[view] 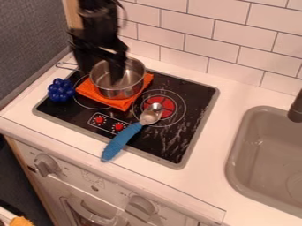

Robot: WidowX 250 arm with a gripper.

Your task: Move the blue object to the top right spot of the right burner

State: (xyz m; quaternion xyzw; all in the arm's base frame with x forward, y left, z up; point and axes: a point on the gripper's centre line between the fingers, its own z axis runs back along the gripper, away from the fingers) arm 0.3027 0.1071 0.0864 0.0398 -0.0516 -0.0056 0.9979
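Nearest us, oven dials (47,165) sit on the white front below the counter (203,176). A spoon (152,113) lies across the near edge of the cooktop (201,115), its blue handle reaching onto the counter and its metal bowl over the red middle of the right burner (168,100). Two red knobs (119,126) sit between that handle and the cooktop's near left corner. To the right we see a gray sink (236,152).

Farther back, the blue cluster (61,90) rests at the cooktop's left edge. It is left of the gripper (118,78) and slightly nearer us, well apart from it. An orange cloth (121,103) lies on the cooktop's left half, with a metal pot (122,92) on it. The gripper hangs blurred over the pot; it is wide open. White tiles (242,35) rise behind.
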